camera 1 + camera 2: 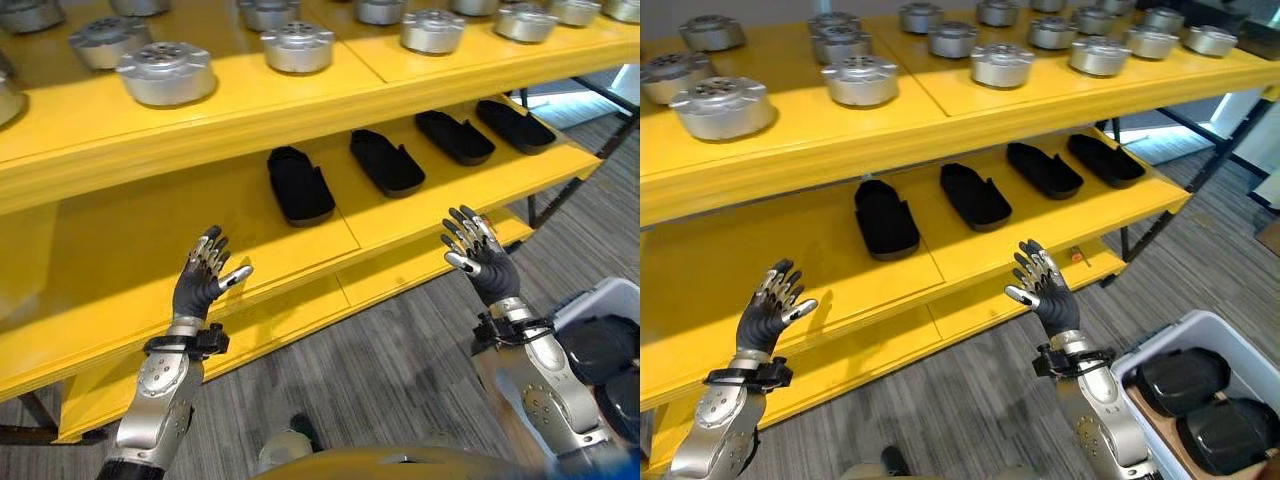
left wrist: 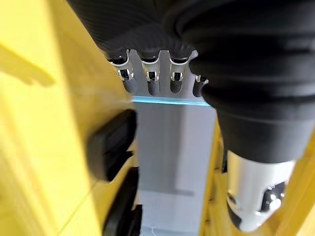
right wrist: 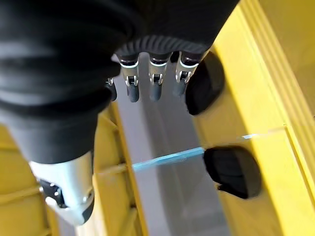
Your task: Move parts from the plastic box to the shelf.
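Observation:
Several black moulded parts (image 1: 300, 185) lie in a row on the middle board of the yellow shelf (image 1: 130, 250). More black parts (image 1: 1183, 380) sit in the pale plastic box (image 1: 1173, 344) on the floor at the lower right. My left hand (image 1: 200, 282) hovers open and empty before the shelf's front edge, left of the row. My right hand (image 1: 484, 256) is raised open and empty at the shelf edge, below the right-hand parts. The left wrist view shows straight fingers (image 2: 152, 81) with the black parts further off. In the right wrist view, straight fingers (image 3: 155, 83) are beside the black parts (image 3: 231, 172).
Several silver round metal discs (image 1: 167, 72) stand on the top board. A lower yellow board (image 1: 300, 320) runs just above the grey carpet (image 1: 400, 370). A dark shelf leg (image 1: 590, 165) stands at the right end.

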Available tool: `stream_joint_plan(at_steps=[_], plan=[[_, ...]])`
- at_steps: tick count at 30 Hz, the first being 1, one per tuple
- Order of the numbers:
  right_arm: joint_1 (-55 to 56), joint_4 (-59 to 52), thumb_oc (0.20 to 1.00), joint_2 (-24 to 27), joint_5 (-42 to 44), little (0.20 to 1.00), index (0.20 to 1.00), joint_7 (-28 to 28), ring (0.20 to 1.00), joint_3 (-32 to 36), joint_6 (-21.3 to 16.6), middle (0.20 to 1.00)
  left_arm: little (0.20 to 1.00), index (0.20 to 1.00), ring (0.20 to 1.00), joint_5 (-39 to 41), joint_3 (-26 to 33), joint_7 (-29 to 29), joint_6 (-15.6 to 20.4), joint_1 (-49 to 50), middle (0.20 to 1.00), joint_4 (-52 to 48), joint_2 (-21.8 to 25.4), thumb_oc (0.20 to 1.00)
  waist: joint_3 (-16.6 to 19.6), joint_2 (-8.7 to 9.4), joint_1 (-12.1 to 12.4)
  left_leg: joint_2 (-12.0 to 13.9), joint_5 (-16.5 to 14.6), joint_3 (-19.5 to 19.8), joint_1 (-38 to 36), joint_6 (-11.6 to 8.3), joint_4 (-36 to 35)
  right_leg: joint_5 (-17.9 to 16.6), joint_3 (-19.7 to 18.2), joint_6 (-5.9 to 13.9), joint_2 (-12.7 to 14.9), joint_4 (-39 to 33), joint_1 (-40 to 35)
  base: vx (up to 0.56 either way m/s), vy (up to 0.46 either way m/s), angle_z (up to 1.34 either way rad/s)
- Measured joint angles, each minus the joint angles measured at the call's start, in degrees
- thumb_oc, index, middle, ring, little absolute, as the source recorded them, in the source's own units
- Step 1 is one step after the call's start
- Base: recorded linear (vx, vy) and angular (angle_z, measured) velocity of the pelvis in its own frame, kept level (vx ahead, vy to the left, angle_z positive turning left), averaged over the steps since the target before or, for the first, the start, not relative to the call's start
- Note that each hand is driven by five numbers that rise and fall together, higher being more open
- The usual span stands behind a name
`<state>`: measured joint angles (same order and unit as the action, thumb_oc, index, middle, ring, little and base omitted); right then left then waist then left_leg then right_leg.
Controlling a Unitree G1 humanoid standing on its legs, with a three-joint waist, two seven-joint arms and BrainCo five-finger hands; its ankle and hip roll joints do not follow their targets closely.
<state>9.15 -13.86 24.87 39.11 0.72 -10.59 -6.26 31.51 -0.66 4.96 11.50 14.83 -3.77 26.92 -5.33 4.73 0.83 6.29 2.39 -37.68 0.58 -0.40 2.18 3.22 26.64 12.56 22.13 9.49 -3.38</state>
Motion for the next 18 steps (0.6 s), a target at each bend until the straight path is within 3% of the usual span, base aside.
stream_joint_plan(at_steps=[1, 2, 4, 6, 8, 11, 13, 15, 16, 18], plan=[[0.4, 0.1, 1.0, 0.0, 0.0, 1.0, 1.0, 0.0, 1.0, 0.0, 0.1, 1.0, 1.0, 1.0, 1.0, 0.0, 0.0, 0.0, 0.0, 0.1, 1.0, 0.3, -0.2, 1.0, 0.1, 0.13, -0.1, 0.4, 0.2, -0.2, 0.0, -0.42, 0.1, 0.7, 0.0, -0.71, -0.6, -1.3, -0.5, 0.0, -0.141, -0.53], [0.9, 0.9, 1.0, 0.7, 0.0, 1.0, 1.0, 0.2, 1.0, -0.2, 0.6, 1.0, 1.0, 1.0, 1.0, 0.6, 0.0, 0.1, -0.1, 1.5, 1.0, 0.9, -2.2, 1.0, 0.5, -1.92, -0.2, 4.0, 0.9, 0.3, 0.0, -2.43, 1.5, 0.5, -1.8, -2.98, -4.6, -4.0, -0.3, -0.01, -0.165, -0.71], [1.6, 0.9, 1.0, 1.4, 0.0, 1.0, 1.0, 0.5, 1.0, 0.8, 0.5, 1.0, 1.0, 1.0, 1.0, 1.0, -0.3, -0.1, -0.1, 2.1, 1.0, 0.8, -3.3, 1.0, 1.8, -4.03, -1.5, 6.4, 1.6, 3.2, 0.2, -3.62, 1.1, 0.1, -3.0, -4.56, -8.2, -5.2, 0.2, -0.01, -0.227, -0.65], [2.5, 0.9, 1.0, 2.2, 0.0, 1.0, 1.0, 0.9, 1.0, 1.4, 0.5, 1.0, 1.0, 1.0, 1.0, 1.2, -0.5, -0.3, -0.1, 2.1, 1.0, 0.6, -4.3, 1.0, 2.5, -4.86, -1.6, 7.2, 2.2, 3.9, -0.2, -4.23, 0.5, 0.5, -4.1, -5.24, -9.4, -4.8, 0.8, 0.0, -0.278, -0.37], [3.8, 1.3, 1.0, 2.8, 0.0, 1.0, 1.0, 0.7, 1.0, 2.2, 0.3, 1.0, 1.0, 1.0, 1.0, 1.4, -0.9, -0.8, -0.1, 1.8, 1.0, 0.5, -4.5, 1.0, 2.9, -5.68, -3.8, 8.8, 2.7, 3.8, -0.4, -5.03, 0.0, 1.0, -3.9, -6.02, -10.8, -4.0, 1.1, 0.01, -0.239, -0.27], [6.4, 1.7, 1.0, 2.6, -0.1, 1.0, 1.0, 1.0, 1.0, 3.5, 0.3, 1.0, 1.0, 1.0, 1.0, 1.6, -1.8, -0.9, -0.4, 2.0, 1.0, 0.5, -4.3, 1.0, 2.6, -5.18, -4.6, 10.8, 4.1, 1.9, -1.6, -5.87, -0.6, 1.9, -6.0, -7.38, -13.0, -3.0, 2.6, -0.01, -0.235, -0.35], [7.6, 1.8, 1.0, 2.7, -0.2, 1.0, 1.0, 1.0, 1.0, 3.7, 0.2, 1.0, 1.0, 1.0, 1.0, 1.6, -2.9, -1.2, -0.9, 1.4, 1.0, 0.6, -4.1, 1.0, 2.2, -5.84, -7.0, 12.5, 5.5, 0.4, -2.2, -6.4, -1.2, 2.0, -7.1, -7.99, -15.2, -2.9, 3.4, -0.03, -0.268, -0.39], [8.2, 1.8, 1.0, 2.5, -0.6, 1.0, 1.0, 1.1, 1.0, 3.9, 0.2, 1.0, 1.0, 1.0, 1.0, 1.6, -4.0, -1.5, -1.3, 0.9, 1.0, 0.6, -4.3, 1.0, 2.0, -5.89, -6.9, 13.7, 6.2, 0.5, -2.9, -6.68, -1.3, 2.3, -8.6, -9.3, -16.2, -2.1, 4.3, -0.01, -0.199, -0.54], [8.7, 1.9, 1.0, 2.7, -0.7, 1.0, 1.0, 1.0, 1.0, 4.2, 0.2, 1.0, 1.0, 1.0, 1.0, 1.6, -4.5, -2.0, -1.3, 0.6, 1.0, 0.6, -4.8, 1.0, 1.4, -6.94, -7.2, 14.7, 7.7, 1.1, -3.8, -7.42, -1.4, 2.7, -10.1, -9.68, -18.0, -2.0, 4.7, -0.01, -0.143, -0.64], [8.8, 1.9, 1.0, 2.7, -1.1, 1.0, 1.0, 1.2, 1.0, 4.9, 0.2, 1.0, 1.0, 1.0, 1.0, 1.6, -5.1, -2.1, -1.3, 0.0, 1.0, 0.7, -5.8, 1.0, 1.2, -6.98, -6.5, 15.8, 9.8, 3.1, -4.6, -6.87, -1.3, 2.1, -12.0, -11.2, -18.7, -2.5, 5.1, -0.03, -0.19, -0.66]])
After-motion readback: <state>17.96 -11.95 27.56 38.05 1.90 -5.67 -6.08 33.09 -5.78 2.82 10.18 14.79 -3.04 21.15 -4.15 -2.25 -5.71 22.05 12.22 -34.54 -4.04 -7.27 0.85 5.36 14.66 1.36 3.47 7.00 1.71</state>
